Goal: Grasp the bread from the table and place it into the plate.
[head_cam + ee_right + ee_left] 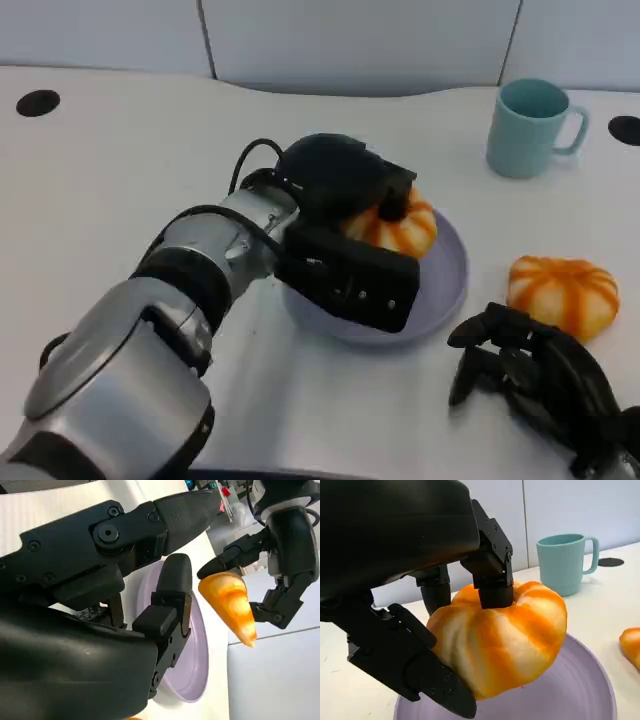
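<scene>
Bread [500, 635] is gripped by the left hand [345, 230] and hangs just above the lilac plate [445, 285], toward its 12 o'clock side; lowering and letting go remain. A second bread [562, 293] lies on the worktop [110, 170] at the plate's 3 o'clock, beside the right hand [530, 375], which holds nothing, fingers loosely curled

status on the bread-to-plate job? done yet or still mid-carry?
Mid-carry. Done: the left hand has grasped one bread and brought it over the plate. In hand: the wrist view shows that bread held above the plate's surface, not yet set down. Left: lower it and let go. A second bread lies on the table beside the plate, near the empty right hand.
</scene>
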